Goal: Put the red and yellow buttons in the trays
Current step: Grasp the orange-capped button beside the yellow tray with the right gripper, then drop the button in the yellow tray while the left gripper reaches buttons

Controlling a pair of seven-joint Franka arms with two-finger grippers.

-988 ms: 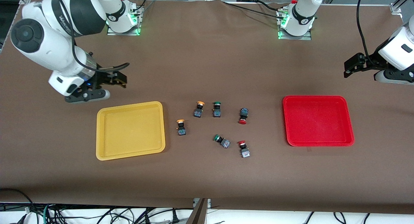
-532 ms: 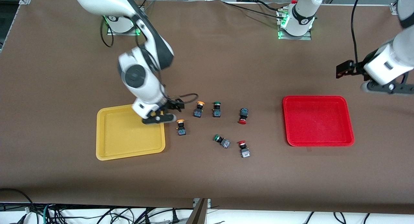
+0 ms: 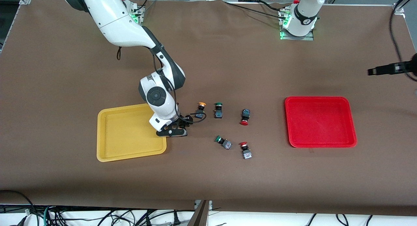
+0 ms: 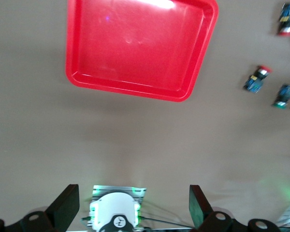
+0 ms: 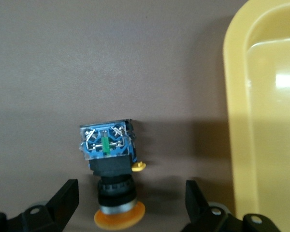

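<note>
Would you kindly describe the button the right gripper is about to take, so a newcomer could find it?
Start at the yellow tray. Just off its corner toward the loose buttons, the right gripper hangs with open fingers astride a yellow-capped button lying on its side. The other yellow-capped button lies clear of the gripper, beside a green one.

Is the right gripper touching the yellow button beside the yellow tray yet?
Apart. The right wrist view shows the right gripper open, with table visible between each finger and the yellow button beside the yellow tray.
</note>
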